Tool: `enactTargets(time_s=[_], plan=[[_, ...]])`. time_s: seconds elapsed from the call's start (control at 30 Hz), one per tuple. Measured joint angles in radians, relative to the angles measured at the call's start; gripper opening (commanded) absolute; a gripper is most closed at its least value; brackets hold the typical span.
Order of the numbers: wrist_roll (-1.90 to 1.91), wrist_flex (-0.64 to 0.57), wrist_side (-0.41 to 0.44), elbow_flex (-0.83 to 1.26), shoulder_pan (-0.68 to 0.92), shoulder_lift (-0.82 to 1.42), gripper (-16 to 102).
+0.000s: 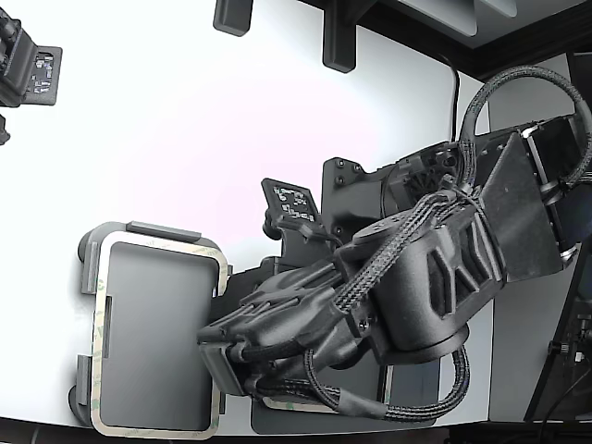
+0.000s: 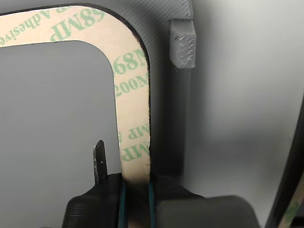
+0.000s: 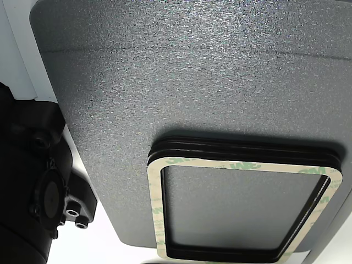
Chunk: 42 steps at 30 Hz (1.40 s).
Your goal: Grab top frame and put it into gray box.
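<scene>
The top frame, a thin cream ring with green print, lies over the light gray box at the exterior view's lower left, its outline matching the box's rim. My gripper is at the frame's right-hand side in that view. In the wrist view the gripper is shut on the frame's edge strip, with a thin metal finger showing beside it. The gray box's floor and a raised tab show around the frame. I cannot tell whether the frame rests on the box or hangs just above it.
A stack of identical frames sits on a darker gray plate; in the exterior view the stack is mostly hidden under my arm. Black fixtures stand along the white table's far edge, and a small black device is mounted on my arm's gripper.
</scene>
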Motion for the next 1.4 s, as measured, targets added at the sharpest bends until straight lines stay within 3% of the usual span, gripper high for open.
enactTargets(time_s=[1.4], plan=[[-0.029,0.0,-0.002,0.029,-0.032,-0.005,-12]])
